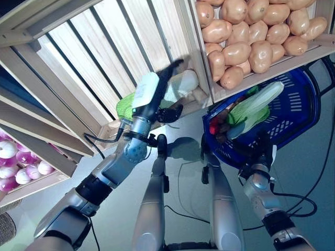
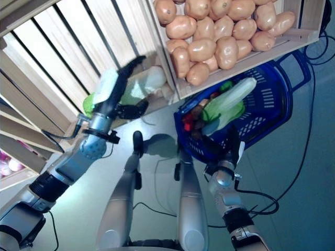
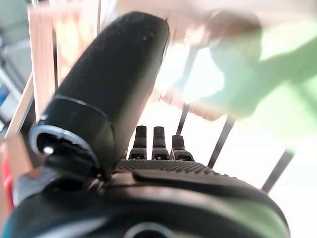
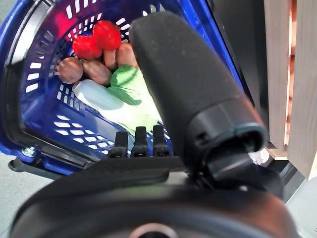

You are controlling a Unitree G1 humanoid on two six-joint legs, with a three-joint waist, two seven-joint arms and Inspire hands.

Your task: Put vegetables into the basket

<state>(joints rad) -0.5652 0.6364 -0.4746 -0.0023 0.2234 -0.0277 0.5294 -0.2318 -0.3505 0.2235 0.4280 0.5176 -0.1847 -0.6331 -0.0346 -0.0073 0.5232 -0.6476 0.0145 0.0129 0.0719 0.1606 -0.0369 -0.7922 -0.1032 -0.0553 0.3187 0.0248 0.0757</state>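
Observation:
My left hand [image 1: 149,97] reaches up into a slatted wooden crate [image 1: 94,57]. Its fingers are straight and open, right beside a pale green and white cabbage [image 1: 184,83] that lies at the crate's lower edge. The cabbage shows blurred past the fingers in the left wrist view [image 3: 257,74]. The blue basket [image 1: 296,112] stands on the floor. It holds a long pale green cabbage [image 1: 256,107], red round vegetables [image 4: 96,39] and brown round ones [image 4: 79,69]. My right hand [image 1: 260,149] is open, just beside the basket's near rim [image 4: 29,124].
The wooden stand's crates slope down toward me, and one crate's front edge [image 1: 272,70] overhangs the basket's far side. Grey floor [image 1: 183,178] lies between the stand and me.

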